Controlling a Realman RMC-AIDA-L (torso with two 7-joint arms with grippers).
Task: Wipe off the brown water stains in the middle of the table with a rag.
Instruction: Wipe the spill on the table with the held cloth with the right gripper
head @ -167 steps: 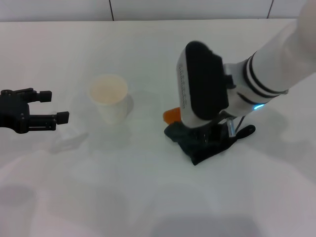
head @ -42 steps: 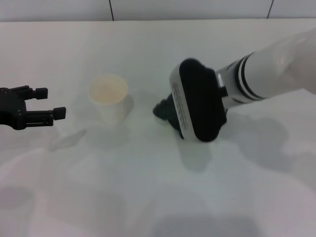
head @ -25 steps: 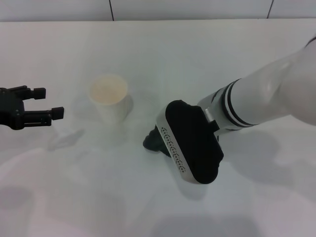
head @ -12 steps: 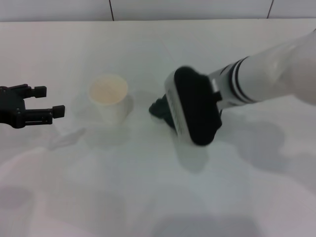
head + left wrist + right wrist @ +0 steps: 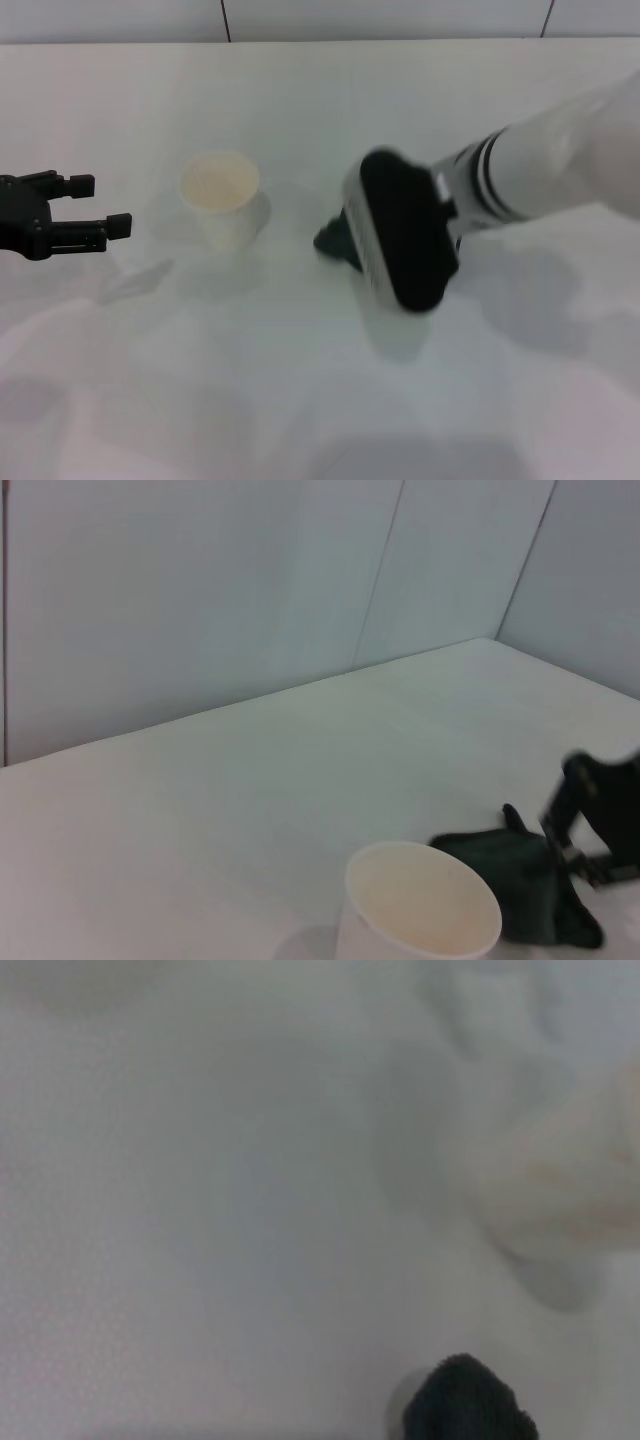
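The right gripper [image 5: 350, 240] had swung the rag [image 5: 333, 238] back toward mid-frame, right of the paper cup [image 5: 221, 198]; its fingers were hidden, so I couldn't tell their grip. No brown stain showed on the table [image 5: 300, 400]: probably wiped or covered. The left gripper [image 5: 95, 208] sat spread at the left edge.

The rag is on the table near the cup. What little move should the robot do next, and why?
Probably one more short rub: the right gripper presses the rag on the table beside the paper cup, and the cloth hides the spot underneath.
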